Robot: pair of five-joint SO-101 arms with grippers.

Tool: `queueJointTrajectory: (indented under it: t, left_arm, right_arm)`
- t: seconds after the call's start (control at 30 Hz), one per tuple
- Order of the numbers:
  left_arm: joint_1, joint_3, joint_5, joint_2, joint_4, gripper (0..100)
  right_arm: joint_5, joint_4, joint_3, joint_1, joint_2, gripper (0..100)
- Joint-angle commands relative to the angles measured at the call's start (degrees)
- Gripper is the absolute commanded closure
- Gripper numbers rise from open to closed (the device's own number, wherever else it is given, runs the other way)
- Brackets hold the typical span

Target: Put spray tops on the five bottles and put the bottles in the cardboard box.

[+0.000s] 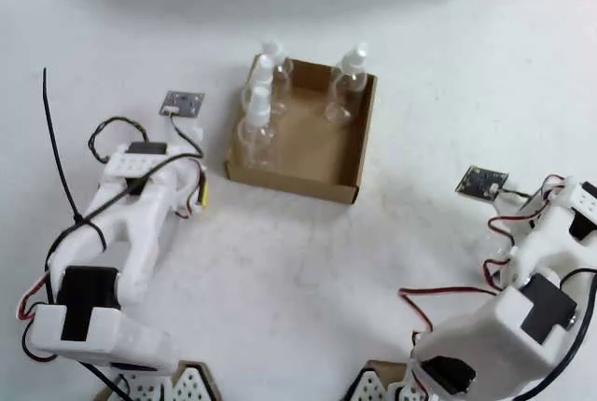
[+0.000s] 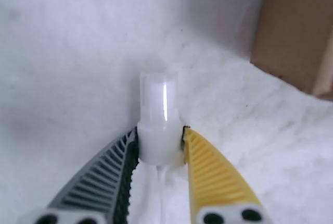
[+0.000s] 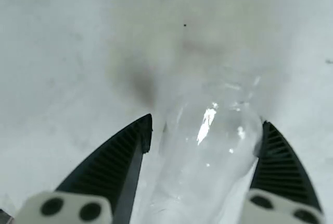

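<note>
- White table (image 1: pixel 280 261) is seen, cardboard box (image 1: pixel 366 131) beyond
- spray top (image 2: pixel 158 114) is clamped in left gripper (image 2: pixel 158 146) — bottle (image 3: pixel 208 151) is pinched by right gripper (image 3: pixel 206 125)
- spray top should be lined up squarely over bottle mouth

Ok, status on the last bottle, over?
Left gripper shut on spray top. Right gripper shut on fifth bottle, uncapped. Four capped bottles in cardboard box. Nothing blocking the box.
</note>
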Motion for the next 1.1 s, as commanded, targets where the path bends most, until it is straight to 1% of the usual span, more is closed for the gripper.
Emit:
queueJointTrajectory:
  t: [0.0, 0.23, 0.3, 0.43, 0.47, 0.5, 0.53, 0.6, 0.67, 0.8, 0.9, 0.97, 1.07]
  left_arm:
    - [0.6, -3.3, -0.8, -0.7, -1.6, 98]
    - [0.7, -3.3, -0.8, -0.7, -1.6, 98]
    - [0.7, -3.3, -0.8, -0.7, -1.6, 98]
    - [0.7, -3.3, -0.8, -0.7, -1.6, 98]
    - [0.7, -3.3, -0.8, -0.7, -1.6, 98]
    - [0.7, -3.3, -0.8, -0.7, -1.6, 98]
    - [0.8, -3.3, -0.8, -0.7, -1.6, 98]
    - [0.8, -3.3, -0.8, -0.7, -1.6, 98]
    - [0.8, -3.3, -0.9, -0.7, -1.6, 98]
    - [0.9, -3.3, -3.7, -0.7, -1.6, 98]
    - [0.9, -3.3, -3.8, -0.7, -1.6, 98]
    - [0.9, -3.3, -3.9, -0.7, -1.6, 98]
    - [0.9, -3.3, -4.0, -0.7, -1.6, 98]
  right_arm:
    - [0.1, -1.9, -2.8, 1.0, -0.3, 72.2]
    - [0.1, -1.7, -4.1, 0.6, -0.4, 73.4]
    - [0.1, -1.7, -5.2, 0.6, -0.4, 78.6]
    - [0.1, -1.7, -7.8, 0.6, -0.4, 97.1]
    - [0.0, -1.6, -8.6, 0.6, -0.4, 99.1]
    - [-0.9, -1.6, -9.2, 0.9, -0.4, 97.4]
    - [-2.5, -1.6, -10.1, 1.0, -0.4, 96.4]
    - [-6.3, -1.5, -12.1, 1.0, -0.4, 98.4]
    - [-11.1, 0.5, -14.7, 1.0, -0.4, 98.1]
    - [-22.9, 8.8, -21.5, 0.6, -0.4, 98.2]
    - [-31.6, 16.0, -27.3, 0.3, -0.4, 98.2]
    - [-36.0, 20.7, -30.1, 0.2, -1.4, 98.2]
    - [-39.7, 26.3, -30.4, -0.3, -5.1, 98.2]
